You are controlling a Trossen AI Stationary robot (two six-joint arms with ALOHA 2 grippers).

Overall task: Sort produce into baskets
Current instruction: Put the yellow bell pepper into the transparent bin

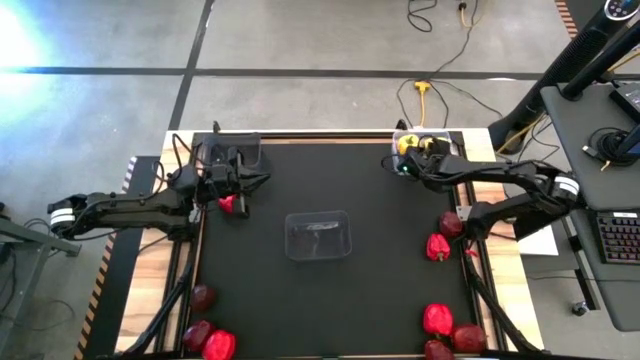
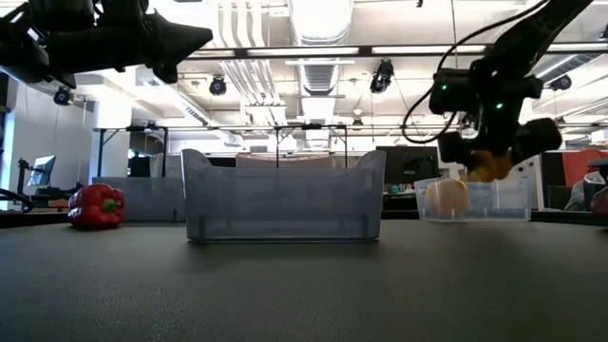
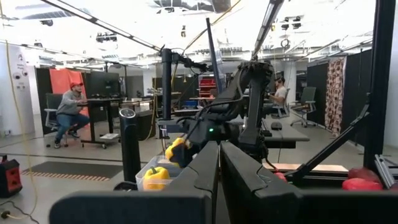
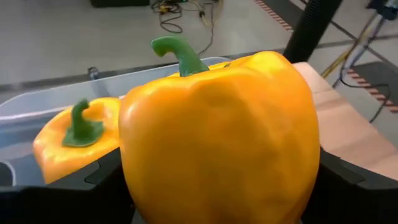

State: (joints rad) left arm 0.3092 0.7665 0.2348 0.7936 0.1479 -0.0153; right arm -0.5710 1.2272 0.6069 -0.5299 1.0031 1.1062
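My right gripper [image 1: 408, 163] is shut on a yellow bell pepper [image 4: 217, 143] at the far right, above a clear basket [image 2: 494, 201] that holds a second yellow pepper [image 4: 71, 137]. My left gripper [image 1: 250, 180] is shut and empty, raised near the dark basket [image 1: 240, 150] at the far left. A red bell pepper [image 1: 228, 204] lies on the mat just below it. Another clear basket [image 1: 318, 235] stands at the table's middle. My right gripper pinches the yellow pepper's two opposite side walls [image 4: 134, 186] between its two fingers. The pepper is lifted clear above the basket [image 2: 489, 166]. Its green stem [image 4: 177, 53] points away from the wrist.
Red peppers and dark maroon fruits lie by the right edge [image 1: 445, 235], at the near right corner [image 1: 450, 332] and at the near left corner [image 1: 205, 328]. The black mat [image 1: 330, 310] is bare around the middle basket. People sit at desks in the room beyond.
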